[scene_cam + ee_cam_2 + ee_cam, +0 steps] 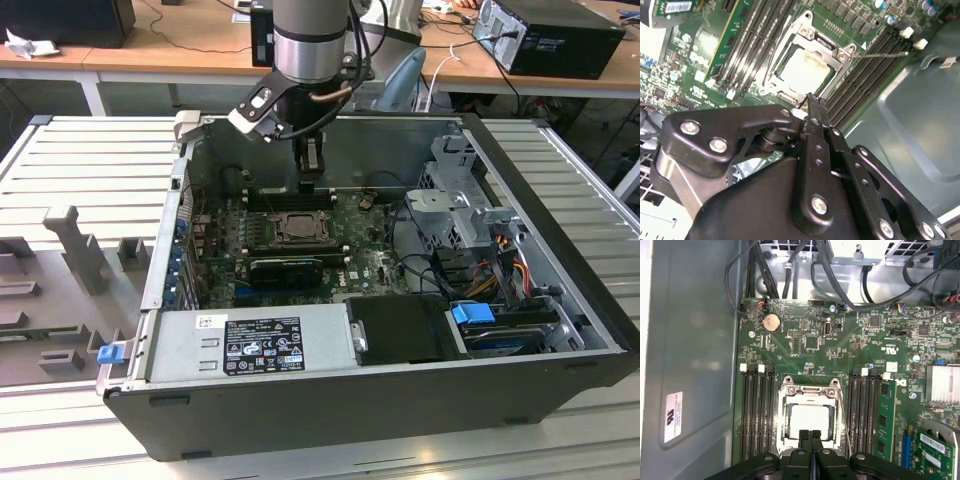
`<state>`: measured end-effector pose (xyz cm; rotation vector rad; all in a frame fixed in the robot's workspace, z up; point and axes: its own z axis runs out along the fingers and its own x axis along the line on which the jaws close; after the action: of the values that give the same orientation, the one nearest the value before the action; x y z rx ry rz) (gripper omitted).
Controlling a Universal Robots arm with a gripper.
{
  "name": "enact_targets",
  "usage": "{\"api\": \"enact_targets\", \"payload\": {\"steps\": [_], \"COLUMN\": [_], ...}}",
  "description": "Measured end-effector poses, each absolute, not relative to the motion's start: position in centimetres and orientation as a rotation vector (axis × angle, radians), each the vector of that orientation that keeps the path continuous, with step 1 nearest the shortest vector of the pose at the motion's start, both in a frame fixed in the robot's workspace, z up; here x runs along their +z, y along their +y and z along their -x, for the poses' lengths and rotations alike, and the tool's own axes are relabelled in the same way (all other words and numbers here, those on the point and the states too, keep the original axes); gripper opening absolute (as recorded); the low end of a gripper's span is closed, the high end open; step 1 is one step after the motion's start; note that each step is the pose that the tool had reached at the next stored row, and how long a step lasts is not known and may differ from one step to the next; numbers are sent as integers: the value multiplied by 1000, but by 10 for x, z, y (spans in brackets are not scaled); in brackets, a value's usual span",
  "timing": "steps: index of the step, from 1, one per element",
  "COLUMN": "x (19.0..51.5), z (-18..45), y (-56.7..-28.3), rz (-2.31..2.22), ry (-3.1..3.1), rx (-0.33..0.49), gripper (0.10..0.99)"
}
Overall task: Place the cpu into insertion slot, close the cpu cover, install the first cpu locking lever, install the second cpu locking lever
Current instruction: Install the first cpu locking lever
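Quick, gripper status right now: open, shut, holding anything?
Gripper: shut, nothing visibly held, at the edge of the cpu cover.

Lab, open computer case (400,400), cabled workbenches (180,45)

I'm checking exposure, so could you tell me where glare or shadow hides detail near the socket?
In the second wrist view the cpu face is washed almost white; in the first wrist view it is pale too, the fingers beside it near-black; the exterior view shows no glare on the insertion slot.
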<state>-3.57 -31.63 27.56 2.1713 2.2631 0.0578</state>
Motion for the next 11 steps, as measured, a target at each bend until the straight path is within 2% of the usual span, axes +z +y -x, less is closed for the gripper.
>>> {"api": "enact_targets", "payload": {"steps": [11], "x": [275], "z": [36], "y": [-316], "rz": [-1869], "ry": [2520], "rx": [54], "gripper": [106]}}
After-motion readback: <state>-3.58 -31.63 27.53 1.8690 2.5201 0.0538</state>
